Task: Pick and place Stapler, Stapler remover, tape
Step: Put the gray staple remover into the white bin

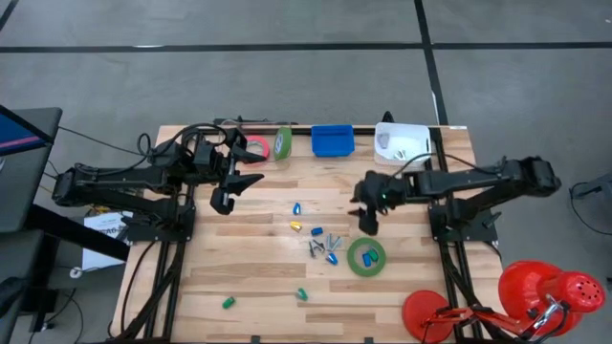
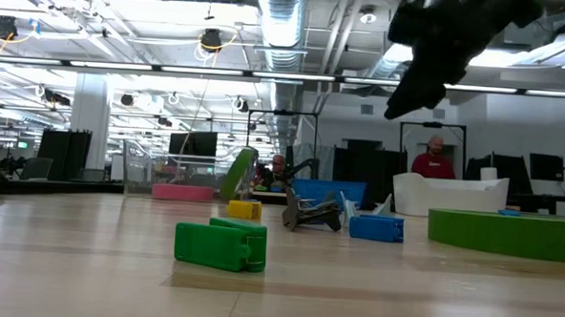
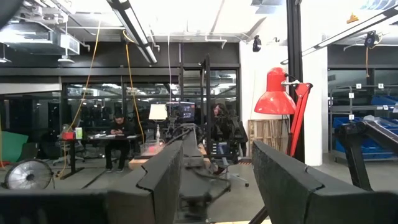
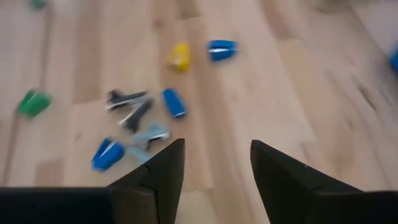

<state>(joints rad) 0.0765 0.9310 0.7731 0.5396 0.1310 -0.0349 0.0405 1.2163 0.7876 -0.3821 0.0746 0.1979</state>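
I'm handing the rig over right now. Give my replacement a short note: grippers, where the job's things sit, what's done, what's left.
Left gripper: open, empty, raised over the table's left rear.
Right gripper: open, empty, above the middle of the table, just behind the flat green tape roll.
Pink-red tape roll and the second green tape roll, which stands on edge, sit at the rear edge beside the blue bin; a white bin stands to its right.
Small staplers and removers lie scattered mid-table, with green ones near the front.
Done: a few small grey things are in the white bin. Left: everything still on the table needs picking.
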